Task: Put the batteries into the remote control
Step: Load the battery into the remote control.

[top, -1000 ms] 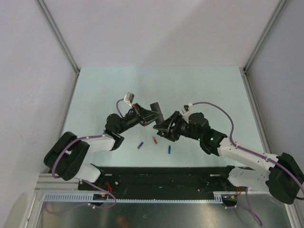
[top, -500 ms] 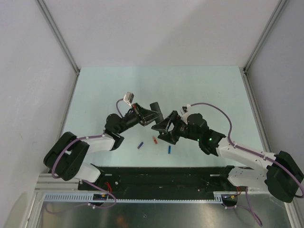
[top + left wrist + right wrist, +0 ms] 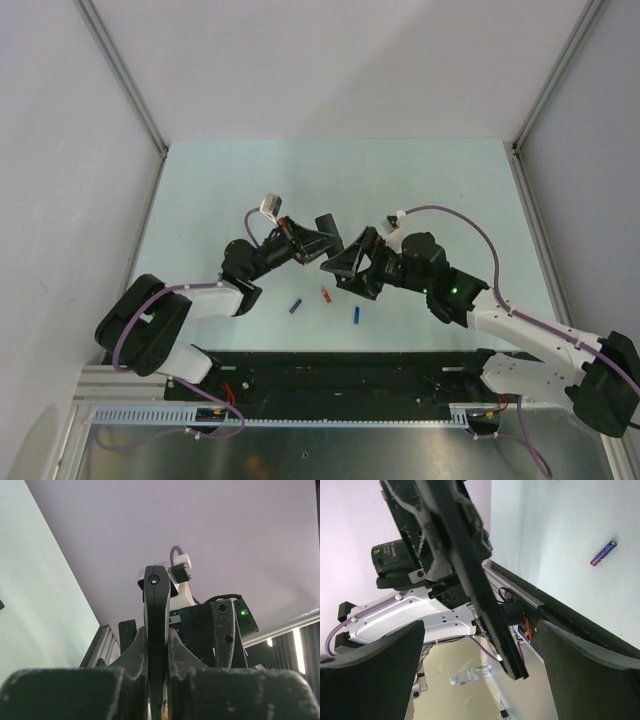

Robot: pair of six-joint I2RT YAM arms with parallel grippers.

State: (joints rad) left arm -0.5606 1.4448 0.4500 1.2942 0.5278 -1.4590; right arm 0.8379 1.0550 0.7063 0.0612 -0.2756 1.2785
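My left gripper [image 3: 310, 243] is shut on the remote control [image 3: 328, 232], a slim black bar held above the table. The left wrist view shows it edge-on [image 3: 156, 610], clamped between the fingers [image 3: 131, 650]. My right gripper [image 3: 348, 262] is wide open just right of the remote. In the right wrist view the remote [image 3: 485, 605] slants between the spread fingers [image 3: 375, 675] without touching them. Three batteries lie on the table: purple-blue [image 3: 295, 306], red-orange [image 3: 325, 294] and bright blue [image 3: 356, 314]. The purple-blue one also shows in the right wrist view [image 3: 603, 553]. The silvery-dark battery is out of view.
The pale green table [image 3: 420, 190] is walled by white panels with metal corner posts [image 3: 125, 75]. A black base rail [image 3: 340, 370] runs along the near edge. A clear plastic bottle [image 3: 471, 674] lies beyond the table's edge in the right wrist view.
My right gripper has edged up and closer to the remote's end, and its arm has shifted slightly right. The left gripper and the batteries have stayed put.
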